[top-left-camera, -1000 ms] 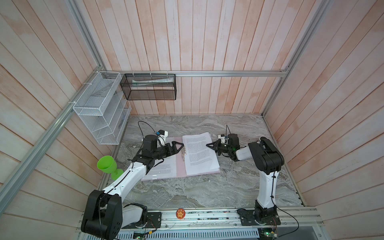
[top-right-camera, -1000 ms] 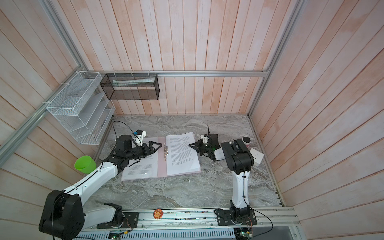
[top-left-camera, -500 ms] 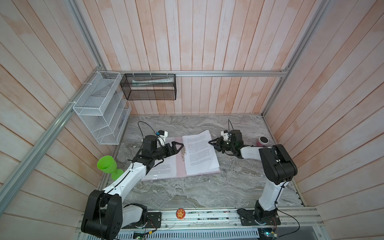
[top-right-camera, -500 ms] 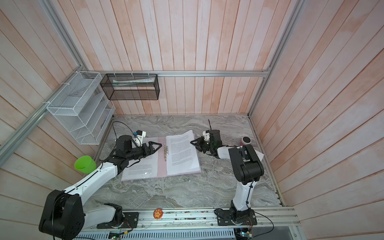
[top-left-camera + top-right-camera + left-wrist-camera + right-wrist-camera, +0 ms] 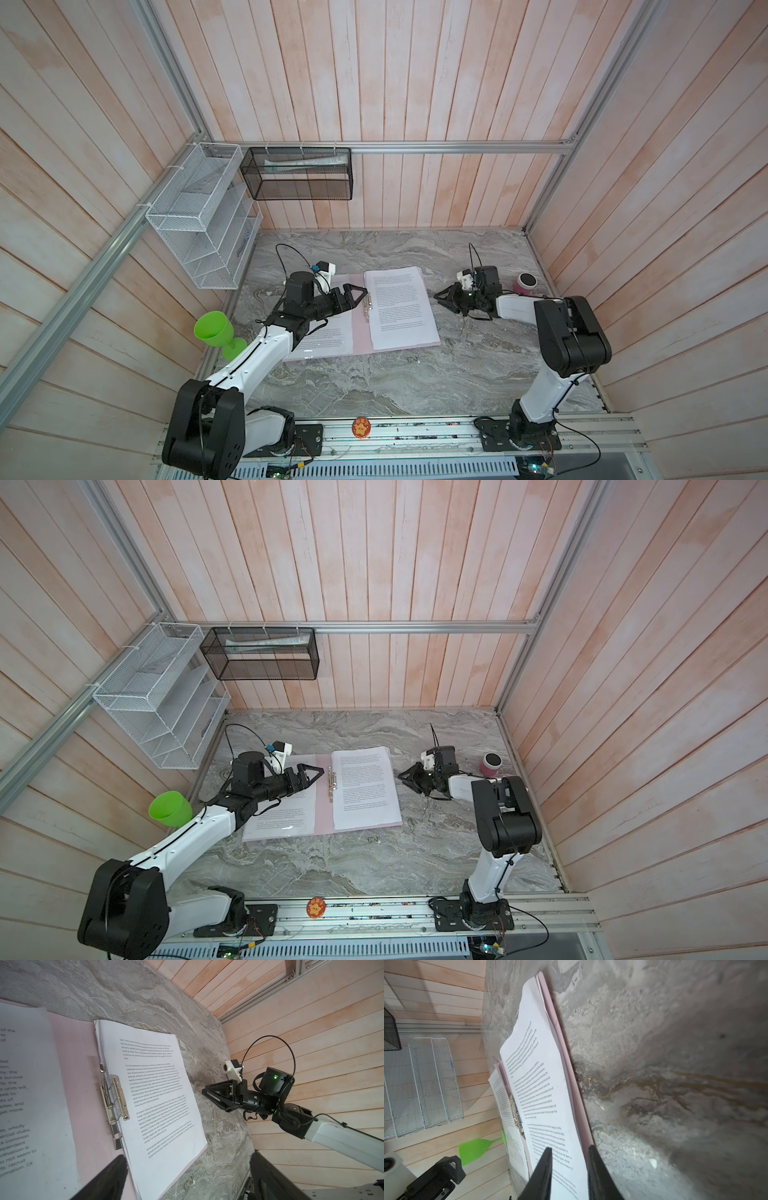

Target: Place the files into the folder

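on the marble table (image 5: pixel 374 382) the pink folder (image 5: pixel 360 338) lay open flat, the files (image 5: pixel 401 307) stacked on its right-hand cover. the left gripper (image 5: pixel 362 296) hung wide open beside the metal clip (image 5: pixel 113 1097); the right gripper (image 5: pixel 436 296), narrowly parted and empty, sat just beyond the files.

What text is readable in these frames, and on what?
Top sheet of the files on the right cover of the folder, left wrist view: "For the development of sports as an industry"
Same sheet: "At present, China is the most"
Left-cover sheet, cut off: "units will", "a common", "not seem to"
Rest of the print: too small or blurred.
Orange badge: nothing readable.
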